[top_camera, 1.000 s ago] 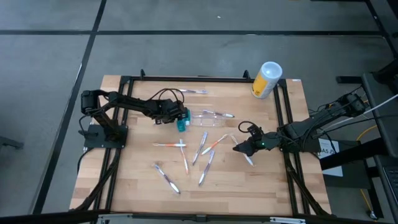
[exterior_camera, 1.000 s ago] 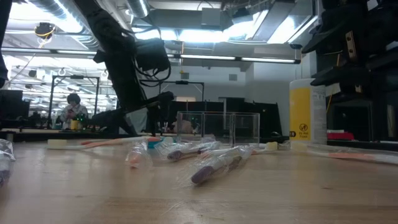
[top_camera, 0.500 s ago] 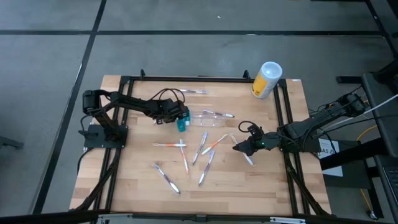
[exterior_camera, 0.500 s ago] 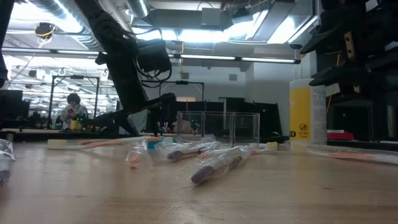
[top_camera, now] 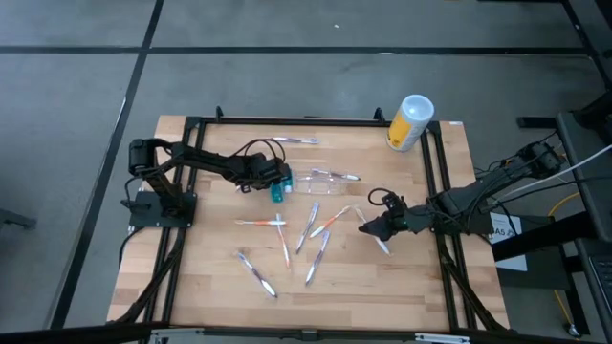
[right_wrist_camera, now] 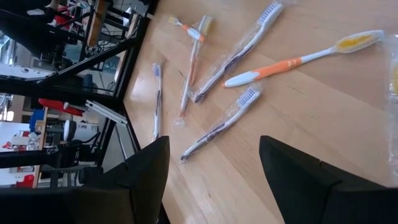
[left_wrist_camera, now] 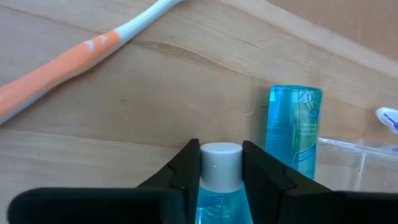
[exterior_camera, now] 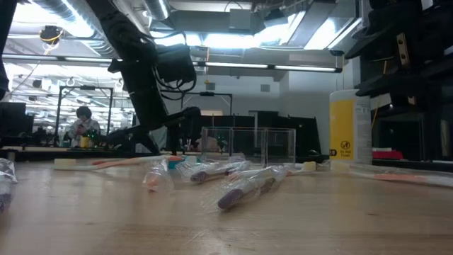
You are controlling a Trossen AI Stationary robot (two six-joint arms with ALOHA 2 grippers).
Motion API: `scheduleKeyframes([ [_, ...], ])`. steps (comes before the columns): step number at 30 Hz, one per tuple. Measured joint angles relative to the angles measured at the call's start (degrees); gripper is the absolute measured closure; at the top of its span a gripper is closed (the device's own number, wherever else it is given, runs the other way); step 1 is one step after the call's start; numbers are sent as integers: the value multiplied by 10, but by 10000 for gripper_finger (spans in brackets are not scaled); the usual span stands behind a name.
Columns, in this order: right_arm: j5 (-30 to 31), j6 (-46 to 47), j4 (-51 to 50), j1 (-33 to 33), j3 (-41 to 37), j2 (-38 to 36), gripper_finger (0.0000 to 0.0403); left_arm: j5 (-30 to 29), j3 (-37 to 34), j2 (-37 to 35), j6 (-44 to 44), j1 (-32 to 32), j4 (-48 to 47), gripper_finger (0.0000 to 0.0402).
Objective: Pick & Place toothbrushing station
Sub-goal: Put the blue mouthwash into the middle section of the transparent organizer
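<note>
Tightens since a second ago with the left gripper [left_wrist_camera: 221, 157] onto the white cap of a blue bottle [left_wrist_camera: 217, 193], leaves the clear holder [top_camera: 325, 182] just beside it toward the right arm, long side lying across the table, nearer to this gripper than to the part-open, empty right gripper [top_camera: 369, 225].

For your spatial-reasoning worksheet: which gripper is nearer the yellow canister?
Right. The right gripper sits below the yellow canister, toward the table's right; the left gripper is farther, across the table.
</note>
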Motion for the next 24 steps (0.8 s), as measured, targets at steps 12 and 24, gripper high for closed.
scheduleKeyframes([
  [12,10,12,0,10,0,0,151,-94,-3,-75,25,-11,-10,317],
  [24,29,-2,9,10,0,0,151,-354,-3,-144,209,-136,210,317],
])
